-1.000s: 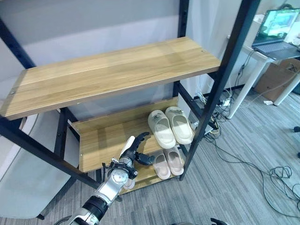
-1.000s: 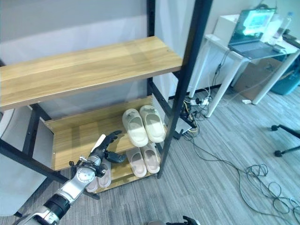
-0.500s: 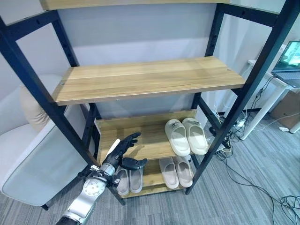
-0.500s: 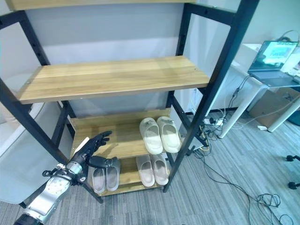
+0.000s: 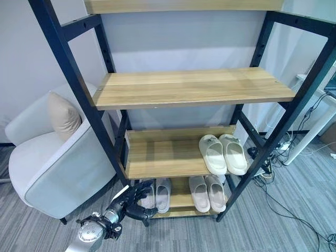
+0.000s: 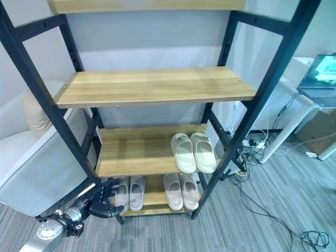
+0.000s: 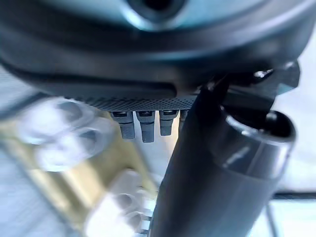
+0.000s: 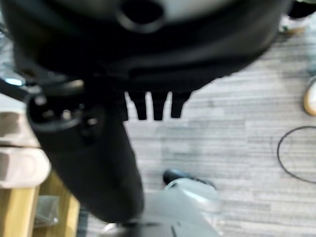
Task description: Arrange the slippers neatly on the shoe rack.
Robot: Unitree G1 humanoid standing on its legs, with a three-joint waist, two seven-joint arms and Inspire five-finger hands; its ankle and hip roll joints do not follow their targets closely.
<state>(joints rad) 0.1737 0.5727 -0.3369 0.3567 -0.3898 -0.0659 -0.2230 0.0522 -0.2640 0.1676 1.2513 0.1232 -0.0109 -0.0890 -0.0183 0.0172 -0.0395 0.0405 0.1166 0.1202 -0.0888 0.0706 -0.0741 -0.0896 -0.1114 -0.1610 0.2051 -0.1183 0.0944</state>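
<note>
The shoe rack [image 5: 173, 163] holds three pairs of slippers. A cream pair [image 5: 223, 154] lies on the right of the low wooden shelf. On the bottom shelf a pale pink pair [image 5: 206, 192] lies on the right and a grey-white pair [image 5: 157, 192] on the left. My left hand [image 5: 130, 202] hangs low in front of the rack's bottom left corner, fingers [image 7: 142, 125] straight and holding nothing, a little short of the grey-white pair. My right hand [image 8: 89, 158] hangs over the carpet, fingers [image 8: 156, 106] straight and empty.
A pale grey armchair [image 5: 50, 163] with a beige cushion [image 5: 63, 113] stands close to the rack's left side. White table legs and a tangle of cables [image 5: 283, 157] lie to the right. The wide middle shelf [image 5: 189, 86] is bare. Grey carpet [image 6: 252, 220] lies in front.
The camera has pulled back and tilted up, showing more of the rack. My left hand has moved level from the low shelf's front edge to the rack's bottom left corner.
</note>
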